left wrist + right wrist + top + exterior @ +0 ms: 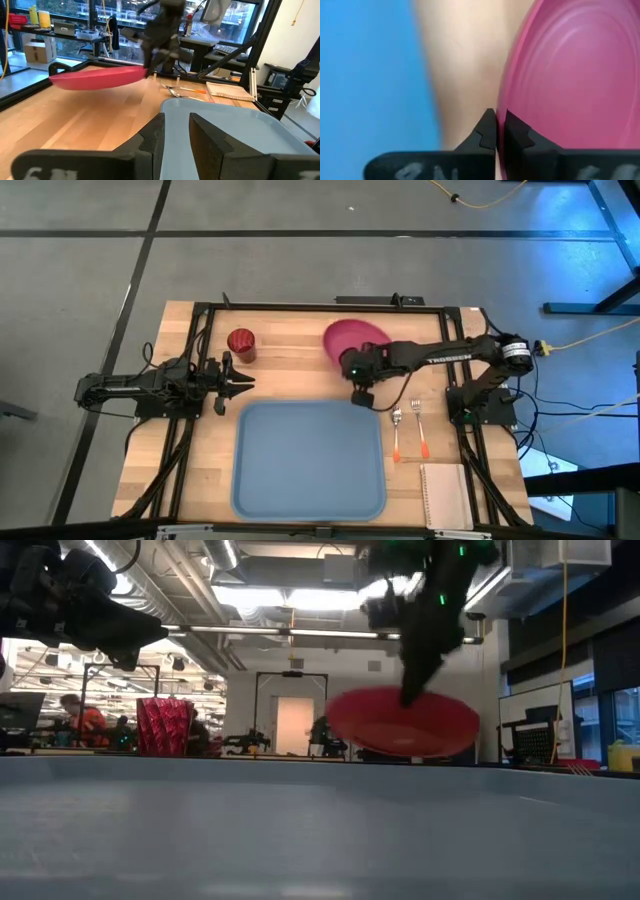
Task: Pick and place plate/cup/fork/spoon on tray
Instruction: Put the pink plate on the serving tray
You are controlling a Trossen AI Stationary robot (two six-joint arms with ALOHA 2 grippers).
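The pink-red plate (355, 338) is at the table's far middle, lifted off the wood; it also shows in the low view (405, 724) and in the left wrist view (100, 78). My right gripper (356, 372) is shut on its rim. The dark red cup (241, 343) stands upright on the table at the far left. My left gripper (238, 383) is open and empty, just near of the cup and left of the light blue tray (310, 460). The spoon (397, 432) and the fork (419, 430) lie on the table right of the tray. My right gripper pinches the plate's raised rim (506, 107) between its two fingers, on the side of the plate toward the tray. The fingers come from above, pointing down. The plate hangs about level, clear of the table.
A small white notepad (445, 495) lies at the near right corner, near of the fork and spoon. The black frame rails (200, 330) run along the table's left, far and right sides. Bare wood lies between the plate and the tray.
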